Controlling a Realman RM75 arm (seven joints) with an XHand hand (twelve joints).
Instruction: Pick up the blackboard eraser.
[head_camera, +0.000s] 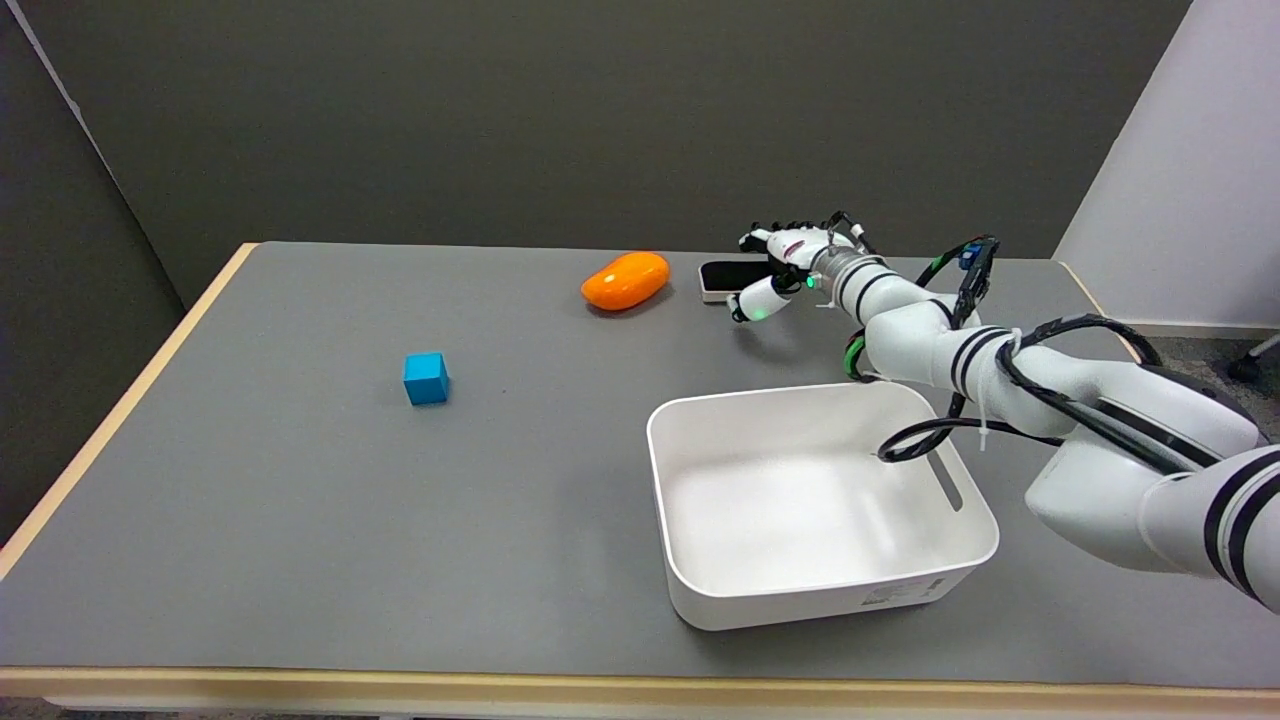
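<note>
Lying flat near the far edge of the table (300, 520), the eraser (728, 276) sits just beside the orange object (626, 280), a low block with a black top and pale sides; the right hand (785, 268) is at its right end, fingers arched over that end and the thumb (755, 300) low on the near side, but whether they pinch it or only hover I cannot tell. Judging by its look, the eraser is light and fairly stiff, probably felt on a firm back, not fragile and not slippery; the long sides seem the best hold, thumb against fingers, near the middle so it does not tip. A blue cube (426, 378) lies well apart; a white bin (800, 600) stands nearer.
</note>
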